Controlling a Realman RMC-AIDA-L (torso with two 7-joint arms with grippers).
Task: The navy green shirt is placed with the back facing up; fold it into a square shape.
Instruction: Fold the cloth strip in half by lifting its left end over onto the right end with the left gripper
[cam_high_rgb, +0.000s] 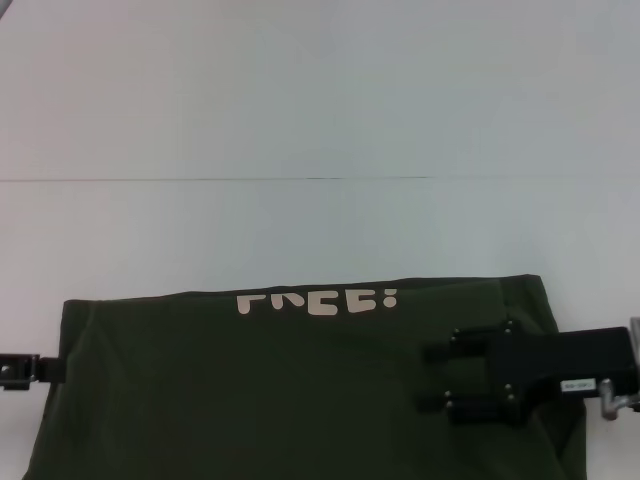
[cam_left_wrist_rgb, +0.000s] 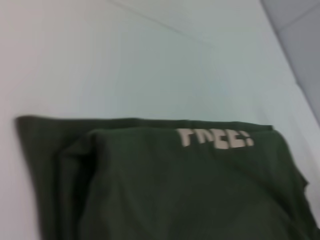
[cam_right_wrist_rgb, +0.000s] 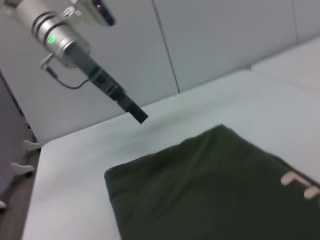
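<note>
The navy green shirt (cam_high_rgb: 300, 390) lies folded on the white table, with cream lettering (cam_high_rgb: 318, 300) cut off at its far fold edge. It also shows in the left wrist view (cam_left_wrist_rgb: 175, 190) and the right wrist view (cam_right_wrist_rgb: 200, 190). My right gripper (cam_high_rgb: 432, 378) is over the shirt's right part, fingers apart, pointing left and holding nothing. My left gripper (cam_high_rgb: 55, 370) is at the shirt's left edge. In the right wrist view it (cam_right_wrist_rgb: 136, 114) hangs above the table just beyond the shirt.
The white table (cam_high_rgb: 300, 120) stretches far beyond the shirt, with a thin seam line (cam_high_rgb: 250, 180) across it. Grey wall panels (cam_right_wrist_rgb: 210, 45) stand behind the table in the right wrist view. The shirt's near part runs out of the head view.
</note>
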